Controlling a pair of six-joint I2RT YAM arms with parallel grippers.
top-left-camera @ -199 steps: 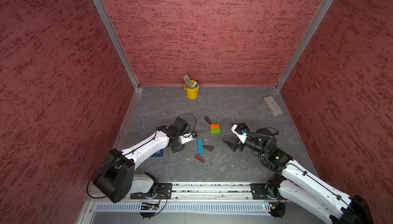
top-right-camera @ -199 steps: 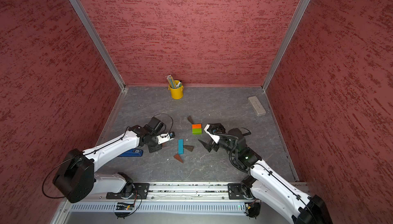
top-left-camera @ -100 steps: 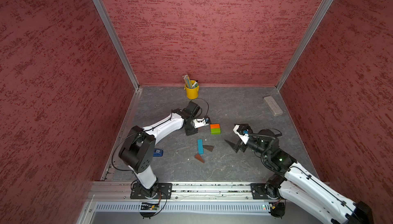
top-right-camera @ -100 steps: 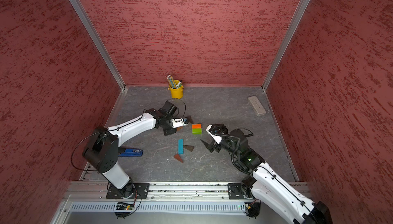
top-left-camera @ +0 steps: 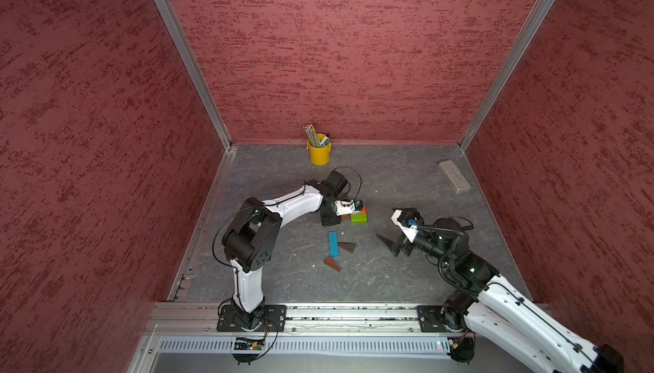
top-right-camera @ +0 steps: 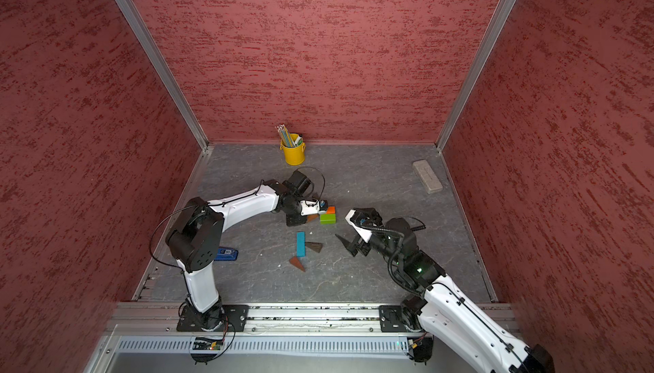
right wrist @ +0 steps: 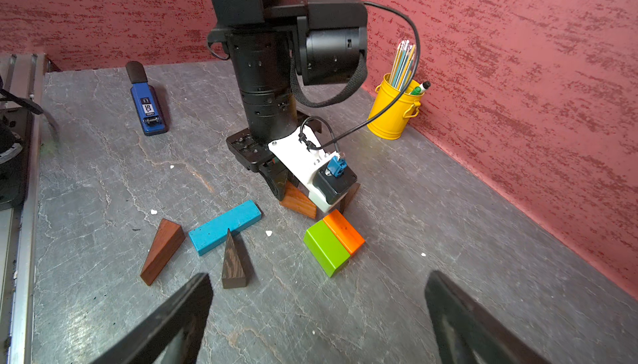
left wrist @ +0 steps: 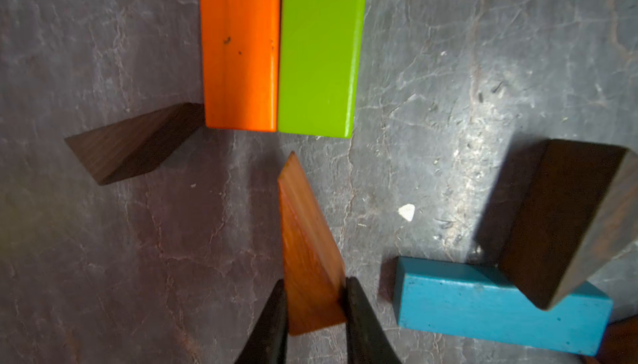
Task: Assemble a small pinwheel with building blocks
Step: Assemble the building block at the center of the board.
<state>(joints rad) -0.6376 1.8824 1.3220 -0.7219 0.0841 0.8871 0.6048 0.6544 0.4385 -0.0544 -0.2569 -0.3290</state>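
Noted a yellow pail (top-left-camera: 319, 153) of pencils by the back wall, a grey block (top-left-camera: 454, 176) off toward the right wall, and a blue stapler (top-right-camera: 225, 254) half tucked behind the left arm's elbow in a top view. Saw the left arm's white camera mount (right wrist: 297, 158) covering part of two wedges in the right wrist view. Counted seven blocks: one orange block (left wrist: 240, 44) and one green block (left wrist: 319, 48) pressed side by side, one blue bar (left wrist: 483, 307), two dark wedges, two reddish. Placed the first dark wedge (left wrist: 134, 144) touching the orange block's corner, the second dark wedge (right wrist: 234, 262) against the blue bar's side, and the loose reddish wedge (right wrist: 162, 250) just beside that bar's end. Found the left gripper (left wrist: 316, 305) clamped on the gripped reddish wedge (left wrist: 307, 241), tip aimed at the orange-green seam, just short of it. Found the right gripper (right wrist: 317, 293) spread wide, holding nothing, near the green block. Recorded a grey, veined tabletop (top-left-camera: 389, 282), three red textured walls (top-left-camera: 336, 52), and an aluminium rail (top-left-camera: 354, 313) along the front edge.
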